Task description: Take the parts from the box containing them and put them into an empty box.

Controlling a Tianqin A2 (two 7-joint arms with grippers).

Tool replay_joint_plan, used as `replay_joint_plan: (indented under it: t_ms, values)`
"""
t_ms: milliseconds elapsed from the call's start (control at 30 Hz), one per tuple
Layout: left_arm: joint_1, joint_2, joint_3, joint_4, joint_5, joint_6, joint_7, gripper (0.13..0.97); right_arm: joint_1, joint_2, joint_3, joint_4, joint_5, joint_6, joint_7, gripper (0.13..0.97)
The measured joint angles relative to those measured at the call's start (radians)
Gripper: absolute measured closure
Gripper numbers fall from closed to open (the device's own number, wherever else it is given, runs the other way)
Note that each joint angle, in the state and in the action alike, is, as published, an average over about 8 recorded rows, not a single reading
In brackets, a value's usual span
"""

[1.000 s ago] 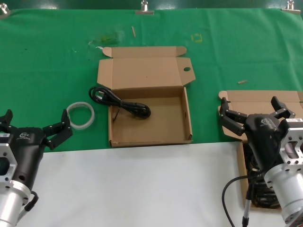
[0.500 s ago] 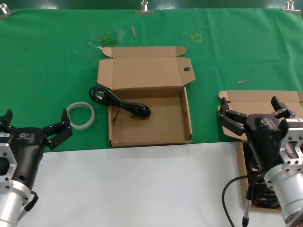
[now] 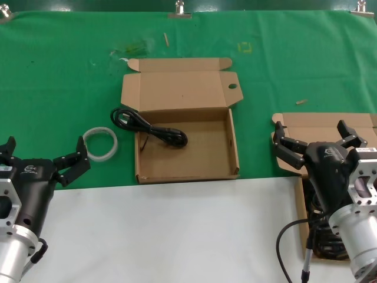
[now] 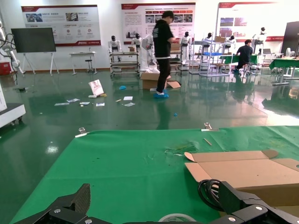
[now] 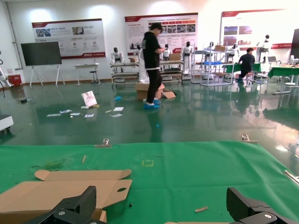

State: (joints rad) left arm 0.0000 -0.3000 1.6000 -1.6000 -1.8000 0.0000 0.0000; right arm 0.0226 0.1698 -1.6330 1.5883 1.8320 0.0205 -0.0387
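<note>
The box with a round hole in its lid tab [image 3: 194, 150] stands open at the table's middle; it also shows in the right wrist view [image 5: 70, 186] and the left wrist view [image 4: 243, 170]. One black bundled cable [image 3: 165, 134] lies across its left wall, its coil partly inside the box and partly over the cloth [image 4: 208, 193]. The other box [image 3: 318, 124] is at the right, mostly hidden behind my right arm, with black cables [image 3: 323, 244] in it. My right gripper [image 3: 318, 140] is open and empty above that box. My left gripper [image 3: 41, 154] is open and empty at the left, near the white ring.
A white translucent ring [image 3: 100, 143] lies on the green cloth [image 3: 70, 76] left of the middle box. A white surface [image 3: 177, 236] covers the near part of the table. Small scraps [image 3: 301, 101] lie on the cloth.
</note>
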Motion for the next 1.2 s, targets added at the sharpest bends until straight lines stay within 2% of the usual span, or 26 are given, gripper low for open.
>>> replay_joint_plan:
  t_ms: [1200]
  values:
    - [0.0, 0.0, 0.0, 0.0, 0.0, 0.0, 0.0, 0.132, 0.0, 0.0, 0.0, 0.0, 0.0, 0.0, 0.0, 0.129]
